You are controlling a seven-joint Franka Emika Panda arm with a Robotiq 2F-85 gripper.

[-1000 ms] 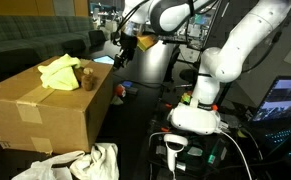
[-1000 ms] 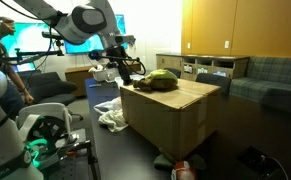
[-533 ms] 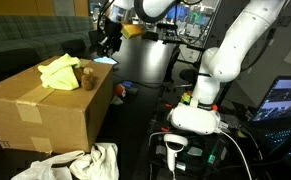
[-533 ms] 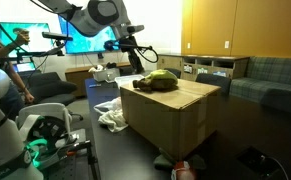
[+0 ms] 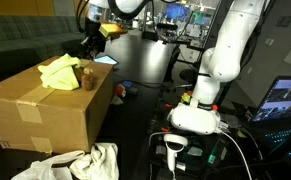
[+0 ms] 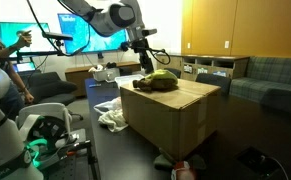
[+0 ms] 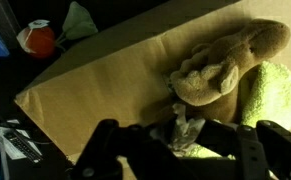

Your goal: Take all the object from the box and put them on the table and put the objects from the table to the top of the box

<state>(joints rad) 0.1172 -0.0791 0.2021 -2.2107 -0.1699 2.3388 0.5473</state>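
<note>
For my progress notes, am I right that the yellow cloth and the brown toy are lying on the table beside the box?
Not quite: the yellow cloth and brown toy lie on top of the box, not beside it, as an exterior view shows.

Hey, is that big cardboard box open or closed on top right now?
Closed: the box has its top flaps lying flat, with the yellow cloth and brown toy resting on them.

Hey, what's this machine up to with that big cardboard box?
A robot arm is working over a large cardboard box. Its hand hangs shut above the top, where a yellow cloth and a brown soft toy already lie. A small pale scrap shows at its tip; I can't tell if it's gripped. A white cloth lies on the dark table beside the box.
</note>
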